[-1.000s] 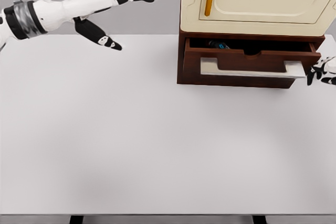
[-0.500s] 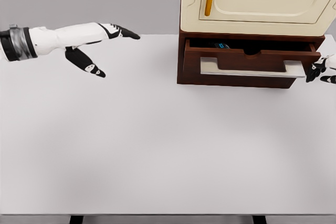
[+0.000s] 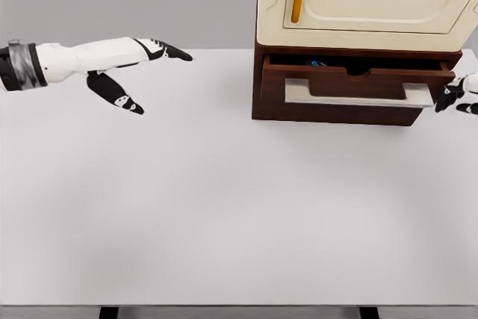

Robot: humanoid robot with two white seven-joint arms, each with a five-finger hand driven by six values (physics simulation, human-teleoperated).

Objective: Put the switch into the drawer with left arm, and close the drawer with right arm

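Right hand [image 3: 461,97] at right edge, just beside drawer [image 3: 351,89] front, fingers curled, grasping nothing. Left hand [image 3: 127,72] over bench [image 3: 224,207], fingers spread, empty. Switch [image 3: 317,63] inside drawer, partly hidden, drawer not fully shut. Risk: push lands on drawer corner, off centre, so drawer jams or cabinet [image 3: 366,1] shifts.

Only one camera watched, set on the robot's head and tilted steeply down over the white table [image 3: 224,207]. It faced forward to the grey wall at the far edge. The table's near edge ran along the bottom of the frame. The cabinet [image 3: 366,5] at the upper right was cropped at the top, its drawer [image 3: 351,91] seen from above.
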